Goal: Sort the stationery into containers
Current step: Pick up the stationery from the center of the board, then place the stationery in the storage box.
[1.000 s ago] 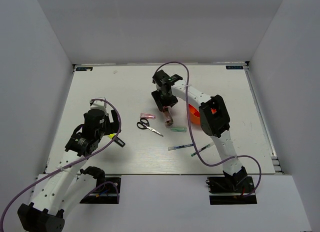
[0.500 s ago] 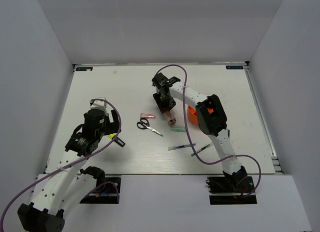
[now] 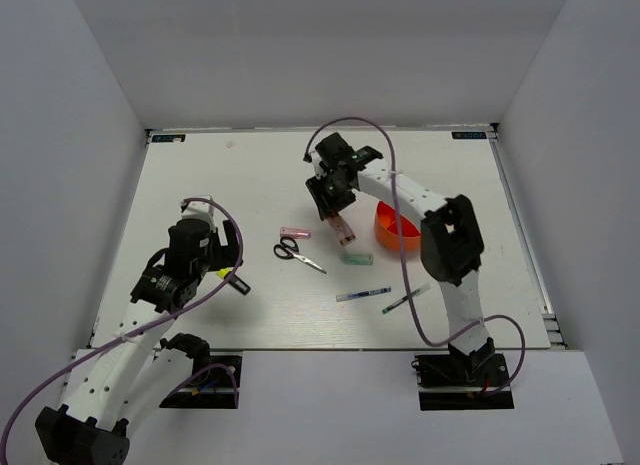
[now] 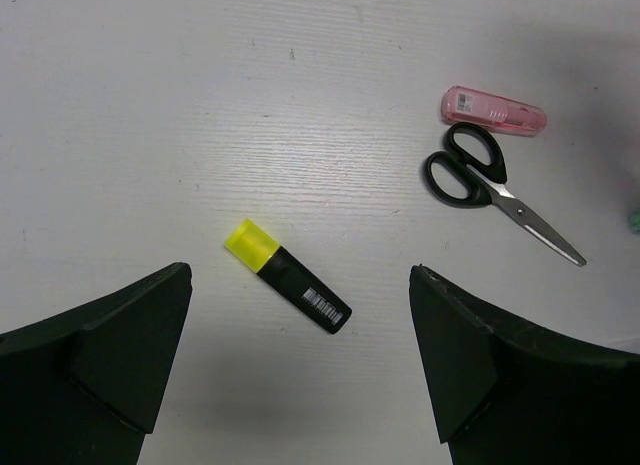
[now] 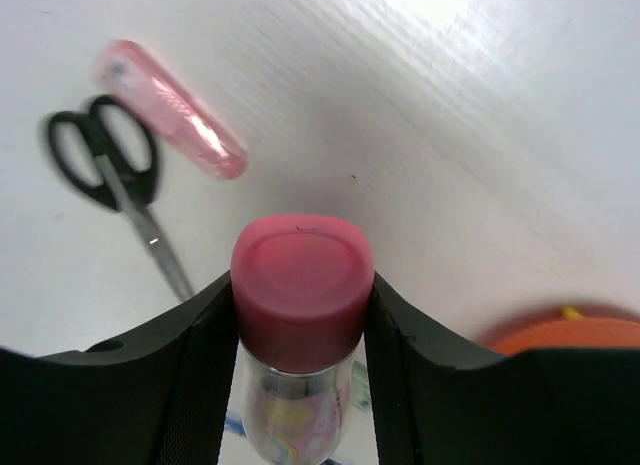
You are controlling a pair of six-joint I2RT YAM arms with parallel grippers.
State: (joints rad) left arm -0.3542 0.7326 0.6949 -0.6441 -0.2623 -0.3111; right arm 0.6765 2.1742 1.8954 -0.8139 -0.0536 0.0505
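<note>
My left gripper is wide open and hangs over the table. A yellow highlighter lies flat right under the gap between its fingers. The highlighter's yellow cap points up and to the left in my left wrist view, so it lies slanted across the gap. To the right of it lie a pink piece and the scissors, just beside each other. Further right, my right gripper is closed tight on the glue tube. I see its pink cap end on between my two fingers. From above, the tube hangs slanted below my fingers, up off the table I think. The orange cup sits near the tube, on its right side, and my right arm is much nearer to it than my left arm. So I think my next job is to swing the tube to the right, over the cup.
</note>
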